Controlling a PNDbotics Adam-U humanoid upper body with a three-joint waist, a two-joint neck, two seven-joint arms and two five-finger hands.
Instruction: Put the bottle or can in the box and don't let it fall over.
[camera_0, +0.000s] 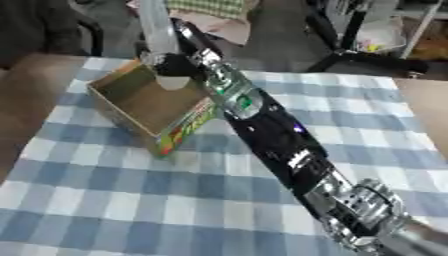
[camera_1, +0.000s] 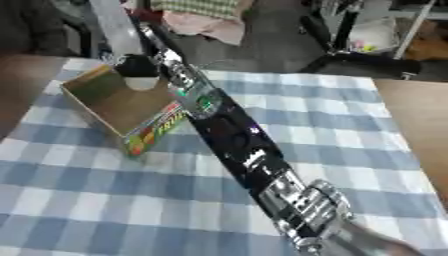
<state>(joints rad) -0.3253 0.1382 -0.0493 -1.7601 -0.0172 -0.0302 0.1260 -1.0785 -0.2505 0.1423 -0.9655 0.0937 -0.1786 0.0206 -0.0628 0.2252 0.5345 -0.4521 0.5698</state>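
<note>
1. Nearest the camera is the right arm (camera_0: 289, 150). It comes in from the near right corner of the surface (camera_0: 131, 200), which is covered in a blue-and-white check cloth, and reaches diagonally toward the far left corner.
2. The right hand (camera_0: 179, 65) is at the far rim of the box (camera_0: 144, 102). It looks dark and bunched around the base of a tall pale bottle or can (camera_0: 157, 30), though I cannot tell for certain how its fingers sit.
3. That bottle or can stands near upright, its long axis vertical, just at the box's far corner above the open cavity.
4. The box lies near the far left corner, opening upward and angled.
5. The left hand is not seen.
</note>
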